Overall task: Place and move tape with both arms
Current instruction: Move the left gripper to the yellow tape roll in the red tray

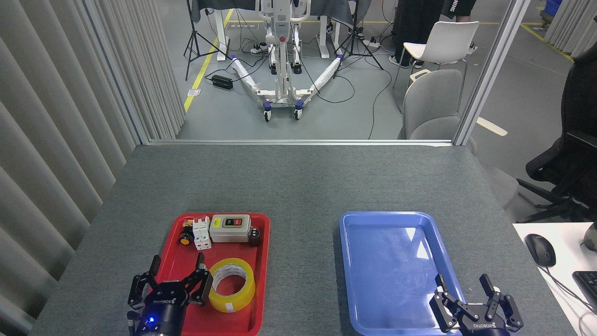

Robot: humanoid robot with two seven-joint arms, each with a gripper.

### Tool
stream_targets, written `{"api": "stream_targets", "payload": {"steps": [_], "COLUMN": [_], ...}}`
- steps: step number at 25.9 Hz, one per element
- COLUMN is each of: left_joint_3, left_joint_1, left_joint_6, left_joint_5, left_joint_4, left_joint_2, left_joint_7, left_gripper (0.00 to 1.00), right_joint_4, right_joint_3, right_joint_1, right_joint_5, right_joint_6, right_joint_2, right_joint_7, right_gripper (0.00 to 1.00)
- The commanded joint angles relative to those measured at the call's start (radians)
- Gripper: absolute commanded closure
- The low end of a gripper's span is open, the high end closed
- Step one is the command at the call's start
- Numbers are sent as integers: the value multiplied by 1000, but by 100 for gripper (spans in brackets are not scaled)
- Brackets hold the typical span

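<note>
One tape (pixel 232 285), two trays, two open grippers

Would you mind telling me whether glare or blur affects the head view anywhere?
Head view: sharp throughout; pale glare streaks across the blue tray floor; the tape and red tray show only soft sheen; shadows are faint under even overhead light.

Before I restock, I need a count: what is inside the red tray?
The red tray holds the tape near its front and, along the back, a grey switch box, a white breaker and small dark parts. The left claw covers the near-left corner.
</note>
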Motion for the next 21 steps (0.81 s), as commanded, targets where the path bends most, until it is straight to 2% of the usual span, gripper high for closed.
{"api": "stream_targets", "payload": {"steps": [1, 5, 11, 14, 15, 17, 21], "left_joint_3": [5, 7, 10, 8, 10, 8, 11], "left_joint_1": [1, 1, 0, -2, -5, -14, -57], "left_joint_6": [1, 1, -1, -1, -1, 1, 10], "left_joint_5": [0, 0, 9, 9, 9, 9, 8], "left_joint_4": [0, 0, -4, -12, -27, -67, -139], "left_joint_2": [0, 0, -3, -11, -11, -11, -15], "left_joint_7": [1, -2, -7, -76, -128, -312, -811], "left_gripper": [0, 0, 0, 0, 0, 0, 0], "right_joint_4": [0, -2, -5, -5, -5, -5, -3], "right_joint_3": [4, 52, 64, 61, 61, 61, 59], "right_joint_1": [1, -3, -6, -11, -11, -9, -9], "right_joint_5": [-1, -4, -2, 1, 2, 1, 2], "right_joint_6": [16, 27, 89, 91, 91, 91, 92], "right_joint_2": [-4, -55, -60, -49, -49, -50, -41], "right_joint_7": [0, -2, -2, -2, -2, -2, -2], "right_gripper": [0, 0, 0, 0, 0, 0, 0]}}
